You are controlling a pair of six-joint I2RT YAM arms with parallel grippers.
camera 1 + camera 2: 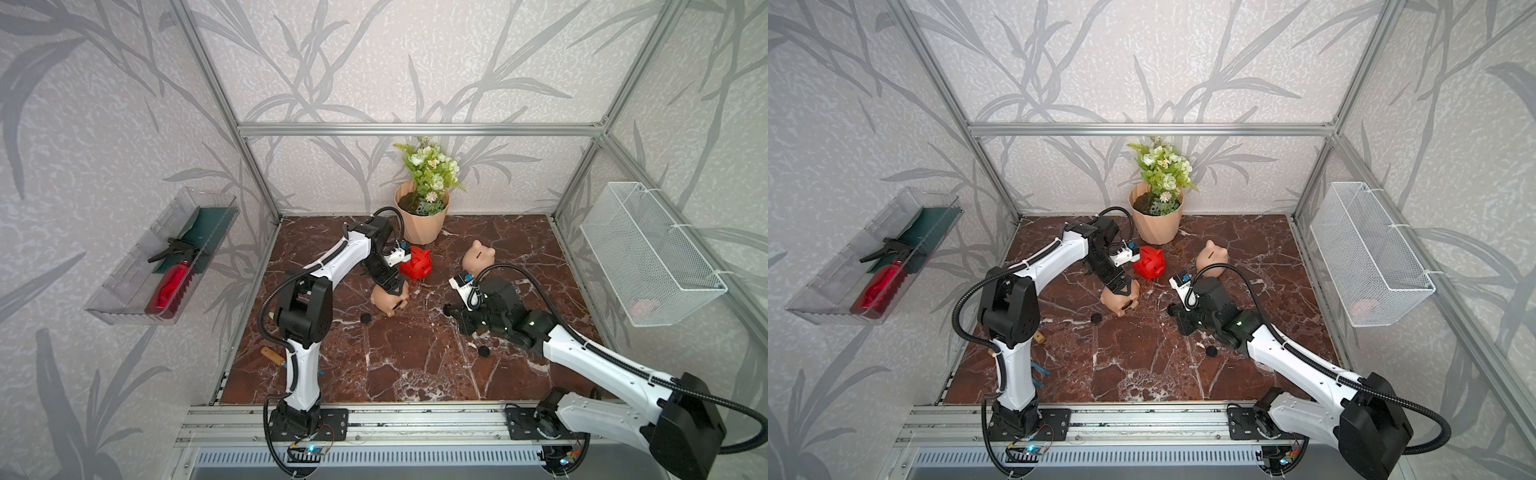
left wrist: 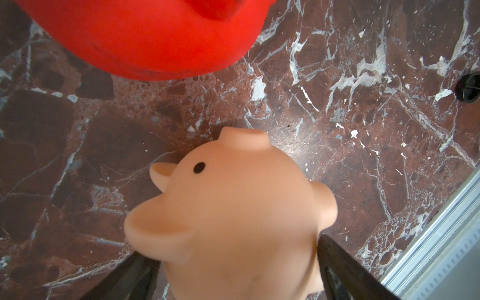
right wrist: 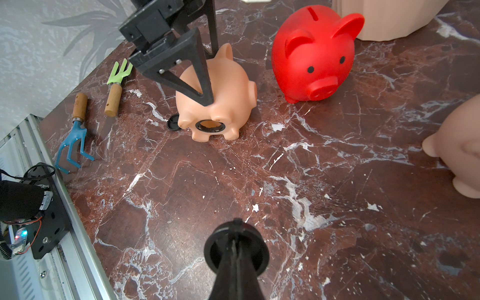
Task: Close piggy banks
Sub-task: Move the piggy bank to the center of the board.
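The left arm arches up at the elbow and bends its wrist sharply down, so the left pincer point(image 1: 392, 290) points steeply at the glossy red-brown marble tabletop point(image 1: 415, 365). Its black triangular fingers point(image 2: 340, 270) stand either side of a smooth peach-tan plastic piggy bank point(image 3: 226, 88), one by the back and one by the belly. Whether they actually squeeze it I cannot tell.

That pig is tipped onto its side right under the left pincer. Its long axis runs flat along the table, its snout aims out past the fingertips, and its open round belly hole is turned toward the right pincer point(image 3: 235, 233).

The right arm stretches low and nearly level, its pincer clenched on the rim of a small black round plug point(image 3: 213, 250).

Just beyond the left pincer a bright red plastic piggy bank point(image 1: 417, 266) stands upright, slot up, snout turned toward the right arm. A second peach-tan piggy bank point(image 1: 478, 257) stands upright near the right pincer, off to its side.
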